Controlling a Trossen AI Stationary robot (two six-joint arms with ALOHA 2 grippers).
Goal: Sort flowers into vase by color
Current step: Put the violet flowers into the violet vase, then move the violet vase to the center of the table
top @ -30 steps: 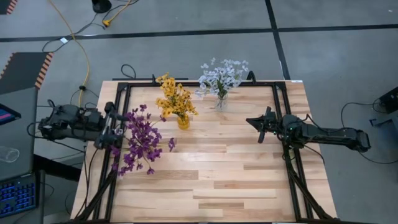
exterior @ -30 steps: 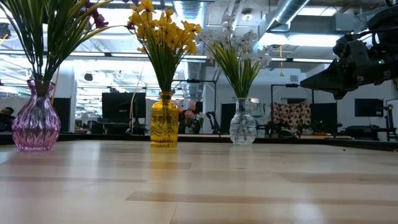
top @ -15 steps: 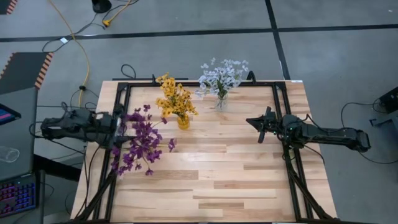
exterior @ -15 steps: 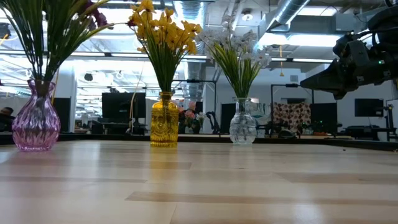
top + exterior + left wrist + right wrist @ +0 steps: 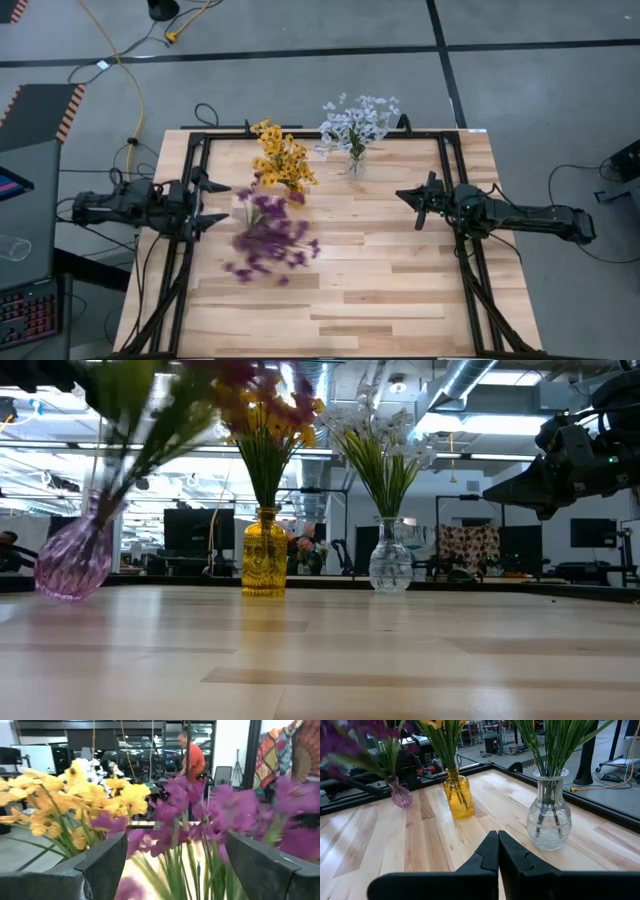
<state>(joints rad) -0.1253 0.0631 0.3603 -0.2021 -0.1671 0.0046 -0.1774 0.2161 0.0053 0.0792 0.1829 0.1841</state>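
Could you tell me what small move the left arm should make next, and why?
Probably hold the open left gripper where it is, at the left: the purple vase just ahead of it leans toward the yellow vase and looks unsteady, so reaching in could topple it. The right gripper waits shut on the right.

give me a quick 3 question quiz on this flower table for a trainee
1. True or false: the purple vase stands upright.
2. Which gripper has its fingers shut? A) left gripper B) right gripper
3. Fill in: the white flowers stand in the ___ vase.

Key
1. False: it is tilted, its purple flowers leaning toward the yellow vase.
2. B: its fingers meet; the left gripper is open beside the purple flowers.
3. Clear.
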